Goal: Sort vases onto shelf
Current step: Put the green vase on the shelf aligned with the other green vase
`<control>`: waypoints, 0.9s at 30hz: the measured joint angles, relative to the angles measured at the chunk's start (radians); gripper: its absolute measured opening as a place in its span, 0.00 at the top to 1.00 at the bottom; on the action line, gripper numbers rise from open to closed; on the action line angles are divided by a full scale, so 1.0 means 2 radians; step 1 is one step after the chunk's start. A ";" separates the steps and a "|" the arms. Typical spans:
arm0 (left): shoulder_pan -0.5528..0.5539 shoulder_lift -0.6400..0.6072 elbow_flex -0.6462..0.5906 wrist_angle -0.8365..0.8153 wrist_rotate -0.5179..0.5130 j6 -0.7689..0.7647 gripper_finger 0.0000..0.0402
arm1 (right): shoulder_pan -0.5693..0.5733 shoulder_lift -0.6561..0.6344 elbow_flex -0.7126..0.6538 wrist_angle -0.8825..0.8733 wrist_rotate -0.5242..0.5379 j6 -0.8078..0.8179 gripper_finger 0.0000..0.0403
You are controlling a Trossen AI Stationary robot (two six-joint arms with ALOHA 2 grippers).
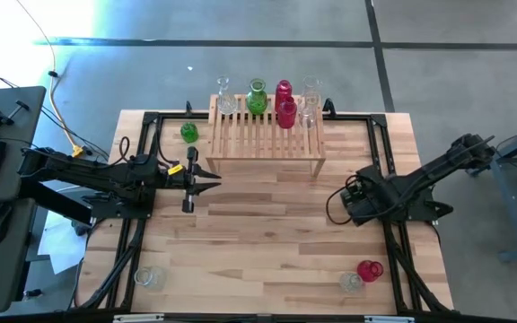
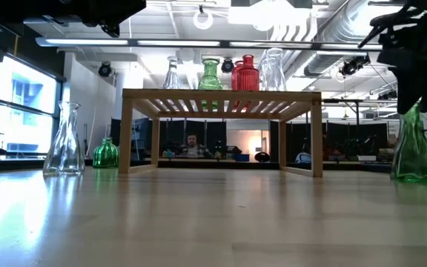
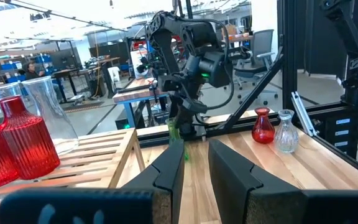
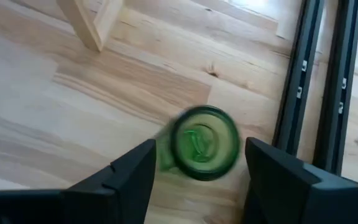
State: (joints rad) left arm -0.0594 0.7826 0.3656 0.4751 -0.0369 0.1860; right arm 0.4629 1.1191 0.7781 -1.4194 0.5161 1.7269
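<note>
The light-wood shelf (image 1: 267, 136) stands at the table's far middle. Several vases stand on its slatted top: clear (image 1: 225, 100), green (image 1: 257, 97), red (image 1: 284, 106), clear (image 1: 311, 100). My right gripper (image 4: 197, 158) points steeply down, open, over a green vase (image 4: 204, 143) that stands upright on its base on the table (image 2: 414, 152). Its fingers stand on either side of the vase's mouth without touching it. My left gripper (image 3: 197, 168) hovers level at the left (image 1: 193, 176), holding nothing, with a narrow gap between its fingers.
A small green vase (image 1: 189, 133) stands left of the shelf, and a clear vase (image 1: 149, 278) stands near the front left corner. A red vase (image 1: 369, 269) and a clear one (image 1: 352, 282) stand at the front right. Black rails (image 4: 303, 81) run along the table's right side.
</note>
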 joint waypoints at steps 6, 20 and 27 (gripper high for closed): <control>0.000 0.000 0.000 -0.002 0.000 0.000 0.85 | 0.000 0.002 -0.021 0.011 -0.011 0.013 0.50; 0.000 0.000 0.000 -0.002 0.000 0.000 0.85 | 0.005 0.003 -0.019 0.090 0.020 -0.070 0.84; 0.000 0.000 0.000 -0.001 0.000 0.000 0.85 | 0.005 0.012 -0.019 0.304 0.044 -0.252 0.91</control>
State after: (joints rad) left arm -0.0593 0.7826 0.3660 0.4725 -0.0372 0.1864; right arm 0.4728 1.1429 0.7395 -0.8123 0.6036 1.2231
